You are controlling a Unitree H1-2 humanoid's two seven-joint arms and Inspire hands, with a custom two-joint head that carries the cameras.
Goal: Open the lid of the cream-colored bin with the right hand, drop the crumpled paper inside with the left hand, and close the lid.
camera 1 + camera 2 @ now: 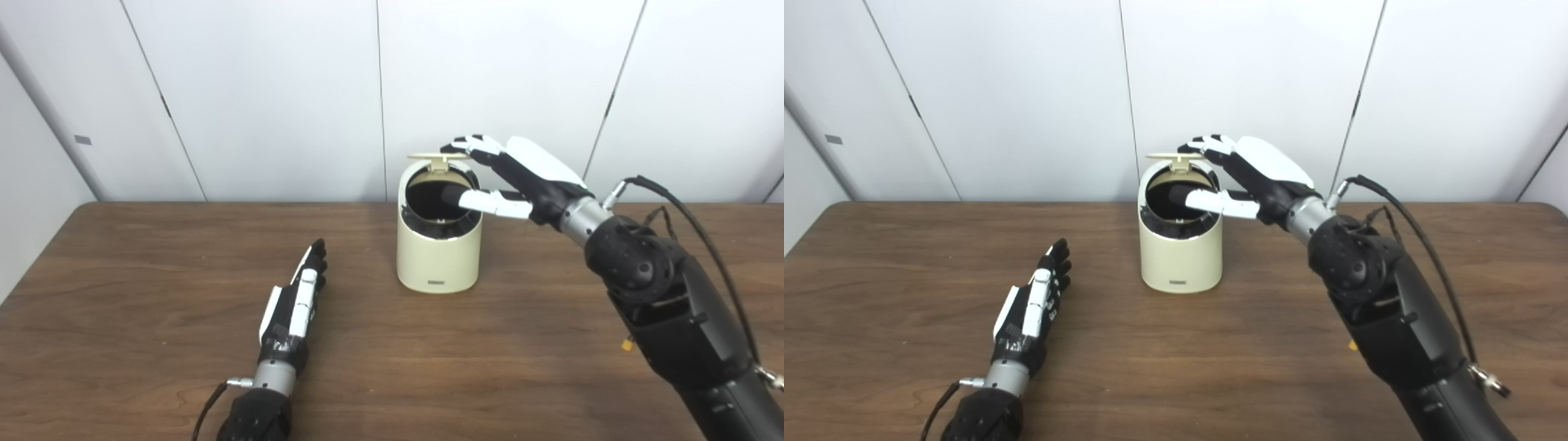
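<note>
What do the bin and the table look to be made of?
The bin looks like smooth, matte cream plastic: even colour, rounded moulded edges, soft sheen. The table shows dark brown wood grain with streaks; whether solid wood or laminate cannot be told.

bin [438, 245] mid-table [153, 257], left hand [294, 306] front-left, right hand [520, 177] above

A plain lab or test room — bare white wall panels [257, 92] behind a brown wooden table [122, 294], nothing homely.
</note>
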